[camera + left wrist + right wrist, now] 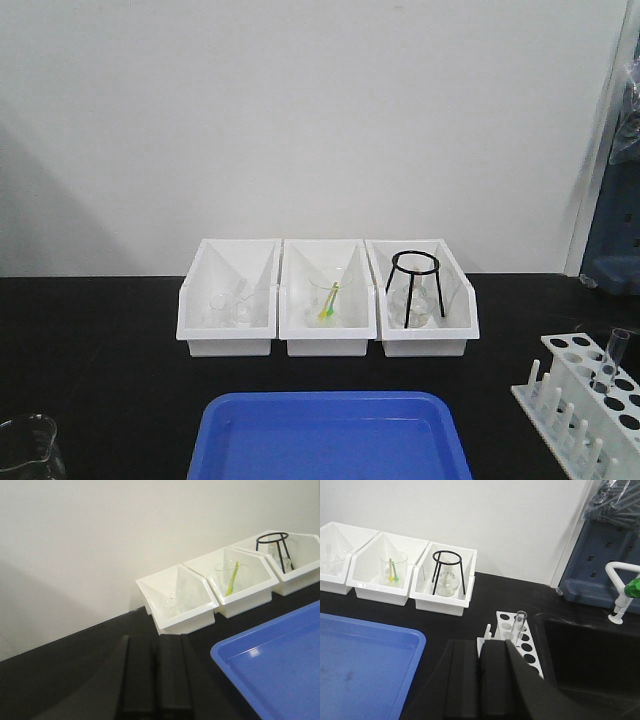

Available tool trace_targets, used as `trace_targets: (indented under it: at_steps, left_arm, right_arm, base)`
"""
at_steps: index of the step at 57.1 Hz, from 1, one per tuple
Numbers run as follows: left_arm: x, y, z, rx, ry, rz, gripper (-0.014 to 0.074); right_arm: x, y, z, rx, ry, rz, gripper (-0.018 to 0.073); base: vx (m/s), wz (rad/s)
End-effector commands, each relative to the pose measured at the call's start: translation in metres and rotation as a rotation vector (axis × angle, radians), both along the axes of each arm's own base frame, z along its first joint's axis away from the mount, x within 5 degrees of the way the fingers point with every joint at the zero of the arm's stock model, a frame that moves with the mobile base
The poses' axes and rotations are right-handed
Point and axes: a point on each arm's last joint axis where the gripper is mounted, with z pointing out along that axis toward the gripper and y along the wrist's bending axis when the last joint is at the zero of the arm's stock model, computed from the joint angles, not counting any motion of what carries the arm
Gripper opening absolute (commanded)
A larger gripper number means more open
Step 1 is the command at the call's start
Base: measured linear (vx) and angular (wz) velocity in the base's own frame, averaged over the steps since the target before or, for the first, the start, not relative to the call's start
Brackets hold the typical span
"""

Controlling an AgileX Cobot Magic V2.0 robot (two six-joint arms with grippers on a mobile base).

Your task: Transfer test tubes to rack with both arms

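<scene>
Black benchtop (110, 340) under a plain white wall sets the scene: three white bins (328, 300) line the back edge and a blue tray (330, 435) sits in front of them. At the bench's right end stands the white rack (590, 400), and one clear test tube (612, 358) rises upright from a hole near its back row, its open rim well above the top plate. The right wrist view shows the same tube (519, 625) in the rack (517, 640), just beside a dark sink (590, 655).

The left gripper (159, 680) hangs low over bare bench, its two black fingers lying side by side with only a thin seam between them and nothing held. The right gripper (479, 680) looks much the same, fingers near together and empty, held well back from the rack.

Other tubes are hard to pick out; faint glassware lies in the left bin (175, 602), too blurred to name, and no tube shows in the tray. The next tube probably has to come from there, so that the job looks barely begun.

To do it well, an arm should spread its fingers before reaching in, grip the glass gently around mid-height, keep it upright, and line it over a free hole before lowering. Thin, slippery glass will punish a hard squeeze or a tilted entry against the plate.
</scene>
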Motion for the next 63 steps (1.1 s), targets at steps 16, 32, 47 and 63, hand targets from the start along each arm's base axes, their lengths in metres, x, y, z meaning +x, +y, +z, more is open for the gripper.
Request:
trace_targets:
  at_steps: [16, 32, 47, 63]
  left_arm:
    - [-0.038, 0.017, -0.057, -0.101, -0.048, 0.127, -0.0020]
    - [-0.045, 0.017, -0.060, -0.101, -0.051, 0.122, -0.0020]
    - [-0.045, 0.017, -0.059, -0.101, -0.052, 0.122, -0.0020]
    - [-0.045, 0.017, -0.059, -0.101, -0.052, 0.122, -0.0020]
  right_arm:
    - [0.000, -0.001, 0.016, -0.003, -0.103, -0.014, -0.0007]
    - [-0.001, -0.001, 0.016, -0.003, -0.104, -0.014, -0.0007]
    - [0.000, -0.001, 0.016, -0.004, -0.103, -0.014, -0.0007]
    - [0.000, -0.001, 0.016, -0.003, -0.103, -0.014, -0.0007]
  base:
    - [0.00, 0.00]
    - [0.00, 0.00]
    - [0.00, 0.00]
    - [0.00, 0.00]
